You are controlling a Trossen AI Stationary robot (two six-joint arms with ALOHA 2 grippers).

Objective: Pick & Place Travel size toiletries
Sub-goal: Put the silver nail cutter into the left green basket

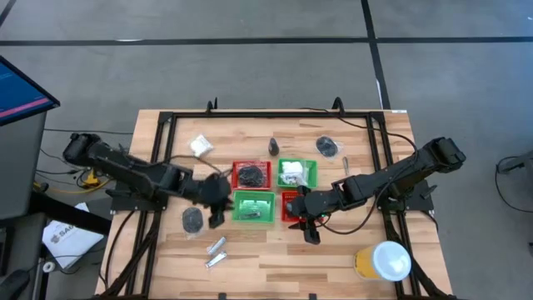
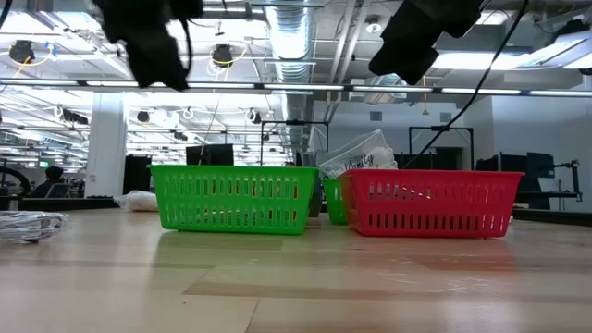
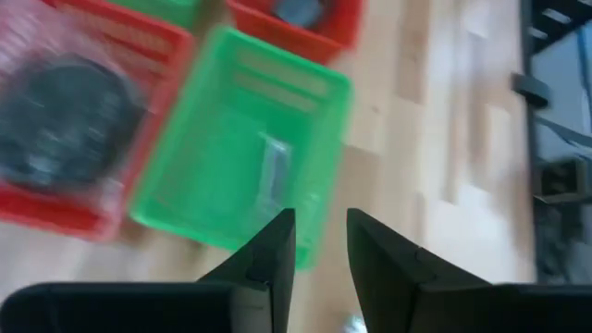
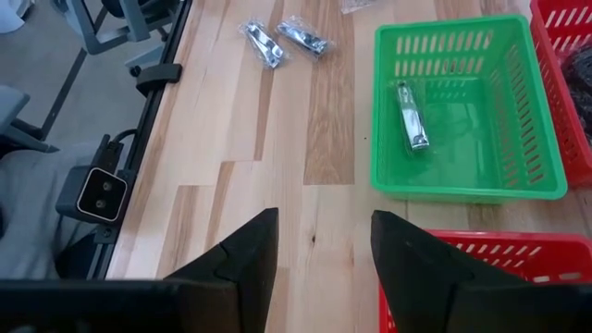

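High view: my left gripper (image 1: pixel 218 202) hangs beside the front green basket (image 1: pixel 253 206), right gripper (image 1: pixel 308 227) by the front red basket (image 1: pixel 291 205). Left wrist: my fingers apart, empty, silver nail clipper in green basket. Right wrist: jaws apart, empty; two silver packets (image 4: pixel 284 39) on table (image 4: pixel 277 185).

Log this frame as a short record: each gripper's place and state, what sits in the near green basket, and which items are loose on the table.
left gripper: open, empty, beside the near green mesh basket
right gripper: open, empty, by a red mesh basket
near green basket contents: one silver packaged nail clipper
loose on table: two silver packaged nail clippers, white crinkly packet, black coiled piece
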